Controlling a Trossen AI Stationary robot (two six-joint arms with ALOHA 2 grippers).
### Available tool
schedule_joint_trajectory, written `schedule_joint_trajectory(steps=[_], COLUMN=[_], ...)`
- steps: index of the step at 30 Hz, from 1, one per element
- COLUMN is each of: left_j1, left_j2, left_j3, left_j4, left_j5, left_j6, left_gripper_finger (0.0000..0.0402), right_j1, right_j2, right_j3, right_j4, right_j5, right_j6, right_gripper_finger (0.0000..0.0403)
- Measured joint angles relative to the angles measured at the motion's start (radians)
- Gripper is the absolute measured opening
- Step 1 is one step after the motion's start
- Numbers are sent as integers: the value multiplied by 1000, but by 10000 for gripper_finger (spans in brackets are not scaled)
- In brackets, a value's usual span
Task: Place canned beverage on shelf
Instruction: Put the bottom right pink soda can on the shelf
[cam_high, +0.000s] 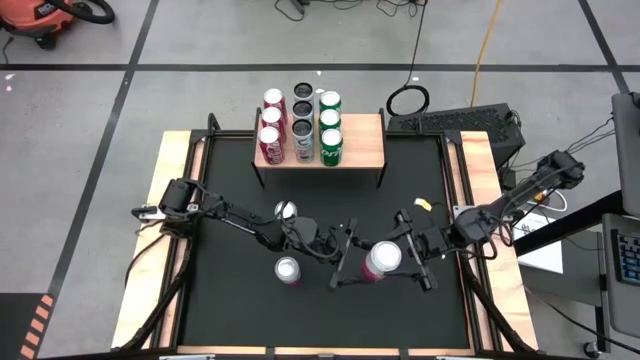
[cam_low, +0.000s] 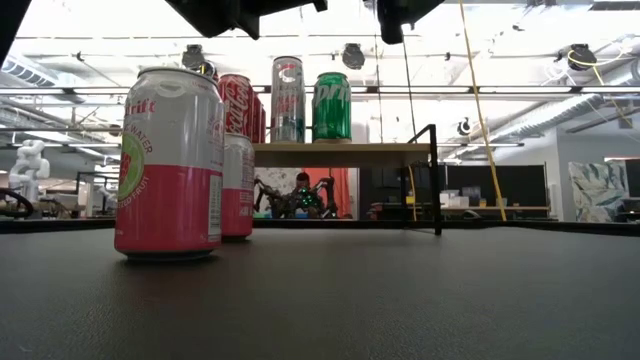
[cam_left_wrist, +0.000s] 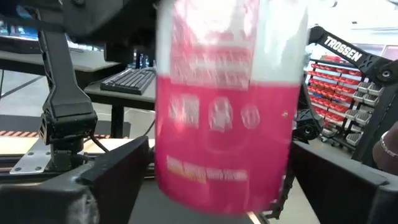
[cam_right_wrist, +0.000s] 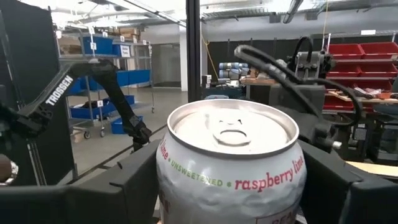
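**Raspberry can held above the mat by right gripper; left gripper spread around it**

The right gripper is clamped on a pink-and-white raspberry-lime can, seen top-up in the right wrist view with a dark finger pressed to each side. In the high view the can sits just right of the centre of the black mat.

The left gripper stands just at the can's 9 o'clock side, its fingers apart. The left wrist view shows the can between its fingers with a gap on both sides; the picture is blurred and contact cannot be confirmed.

The shelf stands at the mat's 12 o'clock edge. Its left half carries three rows of cans: red, dark and green. The right half is bare wood.

Two more cans stand on the mat: one at about 7 o'clock, another nearer the centre, partly covered by the left arm.

In the low view the held can is not visible; only dark arm parts cut off at the top edge show. A pink can stands close to the camera, hiding part of the shelf behind it.
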Motion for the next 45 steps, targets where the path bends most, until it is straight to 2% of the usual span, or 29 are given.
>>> schedule_joint_trajectory(steps=[6,15,20,23,28,33,38,45], left_j1=[-4,-53,-125,-180,-264,-336,-386,-384], left_j2=[-42,-126,-182,-202,-215,-214,-213,-213], left_j3=[-1,-1,-2,-2,-1,-2,-2,-2], left_j4=[-101,-430,-580,-653,-708,-705,-698,-698], left_j5=[-9,-174,-305,-342,-393,-505,-618,-633], left_j6=[1,8,17,35,35,30,60,89], left_gripper_finger=[389,388,388,388,389,389,389,389], right_j1=[0,-27,-106,-177,-300,-423,-549,-739], right_j2=[-48,-143,-192,-216,-199,-147,-101,-92], right_j3=[0,0,0,5,119,302,461,461], right_j4=[-58,-154,-180,-196,-375,-589,-790,-843], right_j5=[18,65,65,64,56,-46,-201,-275], right_j6=[13,-10,-51,-48,-33,-73,-143,-222], right_gripper_finger=[273,274,274,274,274,274,274,274])
